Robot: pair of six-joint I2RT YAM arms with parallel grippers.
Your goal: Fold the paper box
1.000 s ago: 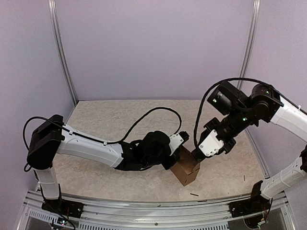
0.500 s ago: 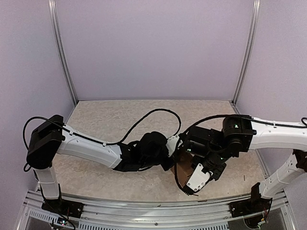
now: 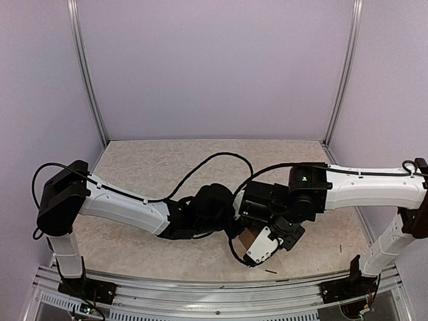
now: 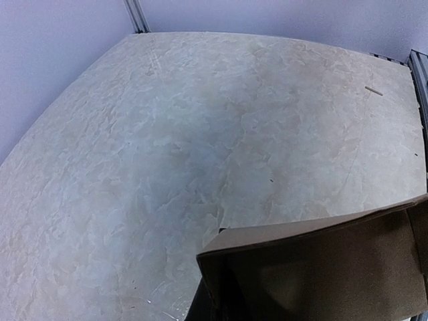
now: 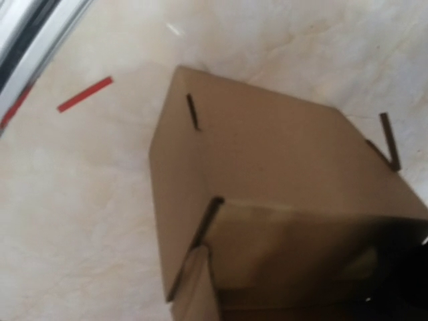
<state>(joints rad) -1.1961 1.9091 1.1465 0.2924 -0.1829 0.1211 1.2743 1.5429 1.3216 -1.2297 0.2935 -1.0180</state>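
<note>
The paper box is a small brown cardboard box standing on the table. From above only a sliver of the paper box [image 3: 247, 235] shows between the two wrists. My left gripper [image 3: 234, 224] reaches in from the left and is shut on the box's wall; in the left wrist view the box [image 4: 321, 267] fills the lower right and hides the fingers. My right gripper [image 3: 249, 257] hangs over the near side of the box. The right wrist view looks close down on the box [image 5: 267, 167], with its slits and a tucked flap, and that gripper's fingers stay hidden.
Thin dark scraps [image 3: 270, 271] lie near the front edge, with another [image 3: 340, 248] to the right. A red strip [image 5: 85, 93] lies beside the metal rail [image 5: 33, 40]. A dark stick [image 5: 390, 140] lies by the box. Lilac walls enclose the table.
My right arm has come down lower over the box, covering most of it from above. The left arm and the box have stayed put.
</note>
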